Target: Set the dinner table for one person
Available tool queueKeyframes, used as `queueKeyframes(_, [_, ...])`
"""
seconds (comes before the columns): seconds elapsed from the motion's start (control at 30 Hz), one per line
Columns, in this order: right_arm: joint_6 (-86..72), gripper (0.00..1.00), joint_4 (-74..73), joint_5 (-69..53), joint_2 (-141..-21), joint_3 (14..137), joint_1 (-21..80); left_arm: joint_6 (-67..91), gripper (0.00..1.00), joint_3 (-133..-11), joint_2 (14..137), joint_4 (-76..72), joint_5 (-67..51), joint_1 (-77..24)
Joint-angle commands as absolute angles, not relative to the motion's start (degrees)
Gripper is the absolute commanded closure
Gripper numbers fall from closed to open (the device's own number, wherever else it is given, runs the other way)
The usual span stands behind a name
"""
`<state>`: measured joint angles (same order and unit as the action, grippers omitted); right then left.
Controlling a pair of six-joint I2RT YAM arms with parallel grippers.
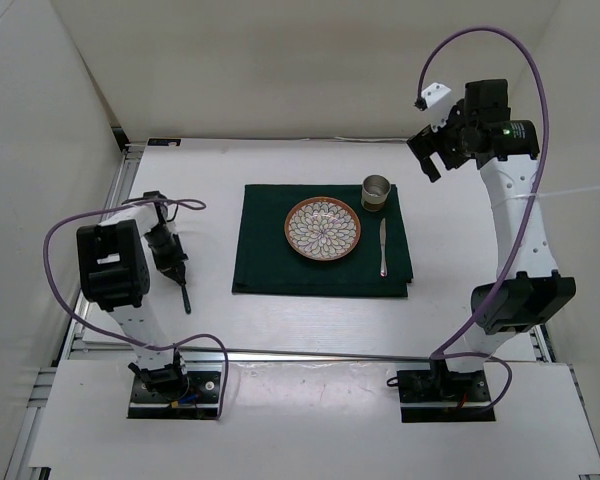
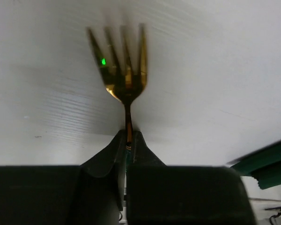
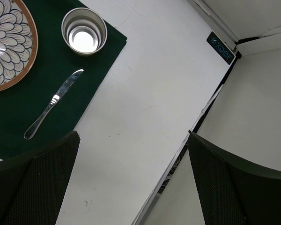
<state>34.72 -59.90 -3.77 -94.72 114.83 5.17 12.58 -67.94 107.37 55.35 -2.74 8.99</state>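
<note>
Left of the dark green cloth (image 1: pixel 270 250), the left pincer (image 2: pixel 128 136) is clenched on the handle of a gold fork (image 2: pixel 126 79) just above the white tabletop (image 1: pixel 310 320), its blurred tines perhaps touching it, while the right pincer (image 1: pixel 427 158) hangs released high over the tabletop's far right corner.

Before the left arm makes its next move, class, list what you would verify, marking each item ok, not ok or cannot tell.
1. The left pincer is closed on the fork handle: ok.
2. The fork is lifted off the dinner table: cannot tell.
3. The green cloth is bare left of the plate, leaving room for the fork: ok.
4. The knife and cup are on the cloth, right of the plate: ok.
5. The right pincer is open and raised, away from the cloth: ok.
</note>
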Motion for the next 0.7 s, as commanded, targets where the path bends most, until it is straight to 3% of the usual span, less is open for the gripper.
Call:
queueKeyframes(0.0, [35.85, 0.0, -58.89, -1.41, -94.04, 117.33, 5.36, 13.01, 0.9, -68.64, 108.54, 53.09, -1.59, 7.56])
queueKeyframes(0.17, [35.86, 0.0, -58.27, 0.09, -92.9, 116.81, 4.22, 12.31, 0.9, -73.02, 103.56, 55.72, -3.24, 6.33])
queueKeyframes(0.4, [35.33, 0.0, -57.74, 0.62, -89.74, 111.72, 3.08, 12.55, 0.9, -94.81, 102.03, 62.66, -18.53, -2.63])
queueKeyframes(0.67, [35.33, 0.0, -56.51, 2.55, -87.37, 108.02, 2.55, 16.69, 0.9, -98.26, 110.12, 59.95, -31.19, -13.35])
